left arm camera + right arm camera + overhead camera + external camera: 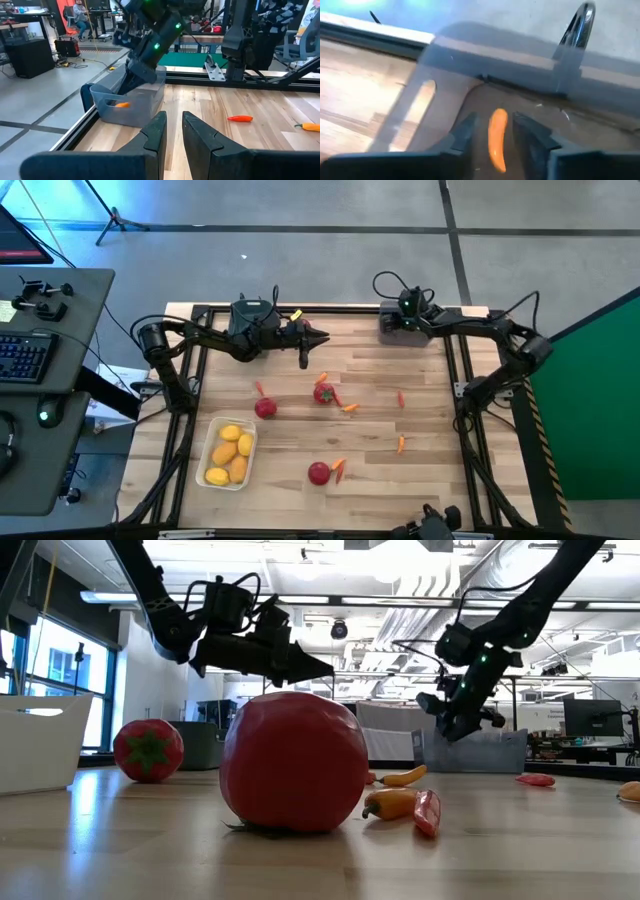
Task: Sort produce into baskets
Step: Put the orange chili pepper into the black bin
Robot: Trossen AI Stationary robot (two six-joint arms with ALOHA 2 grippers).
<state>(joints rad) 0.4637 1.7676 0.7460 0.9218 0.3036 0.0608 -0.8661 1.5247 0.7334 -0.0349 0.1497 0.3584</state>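
I had the wooden table (420, 400) filling the middle of the high view, its black frame rails tight along the left and right sides, with the widest bare wood in the lower right. My left arm stretched across the upper centre, and the left gripper (317, 336) hung above the boards with its fingers (156, 131) nearly pressed together on nothing, only a thin slit between them. My right gripper (404, 320) sat over the smoky grey bin (392, 330) at the upper right edge of the table, hard against the back rail; its fingers were parted, and an orange pepper piece (496, 138) lay between them inside the bin, though I could not tell whether they touched it. The white tray (209, 452) at lower left, close to the left rail, carried the yellow lemons (230, 454). Three red tomatoes (323, 393) were spread through the middle with clear wood between them, and several thin orange and red peppers lay scattered, some close together beside the tomatoes, others apart to the right.
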